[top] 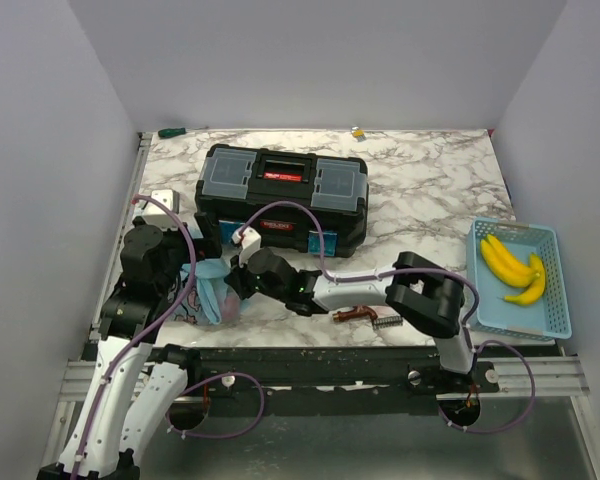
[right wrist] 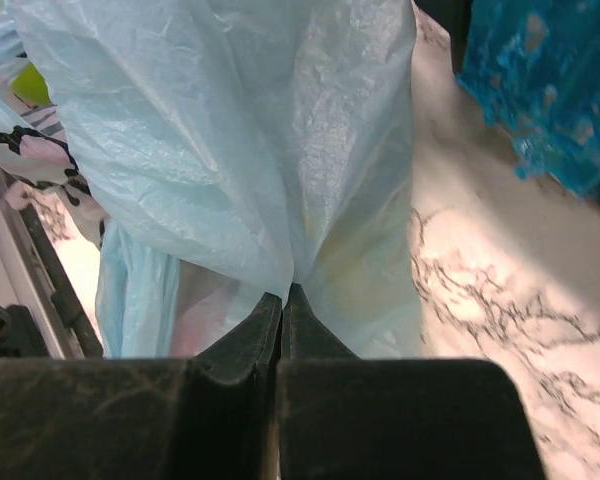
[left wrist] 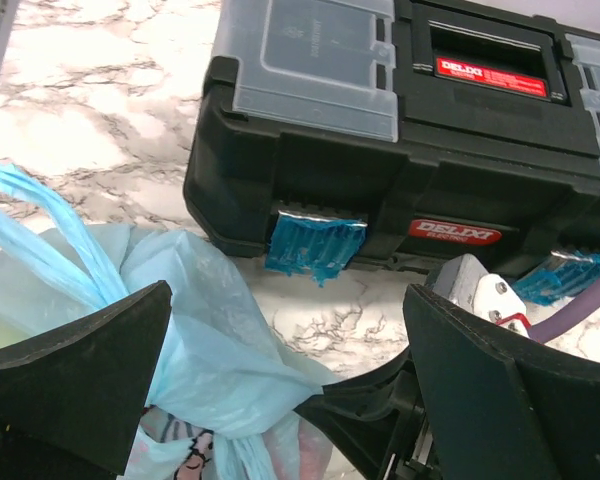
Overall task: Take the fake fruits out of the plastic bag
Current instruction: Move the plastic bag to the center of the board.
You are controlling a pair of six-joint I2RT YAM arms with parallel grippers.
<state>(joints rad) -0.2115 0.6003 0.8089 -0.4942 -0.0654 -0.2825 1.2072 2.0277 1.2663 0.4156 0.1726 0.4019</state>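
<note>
The light-blue plastic bag (top: 216,292) with its pink cartoon print lies crumpled at the near left of the table. My right gripper (top: 238,284) reaches left and is shut on a fold of the bag's film (right wrist: 280,200); its closed tips (right wrist: 284,296) pinch the plastic. In the left wrist view the bag (left wrist: 195,330) bulges past the left finger. My left gripper (left wrist: 288,305) is wide open in the air above the bag and grips nothing. Something yellow-green (right wrist: 30,86) shows dimly through the film. Yellow bananas (top: 512,268) lie in the blue mesh basket (top: 558,300) at the right.
A black toolbox (top: 283,197) with clear lid compartments stands just behind the bag and both grippers. A small brown tool (top: 355,314) and a metal spring (top: 387,322) lie near the front edge. A white part of my left gripper shows at the left edge.
</note>
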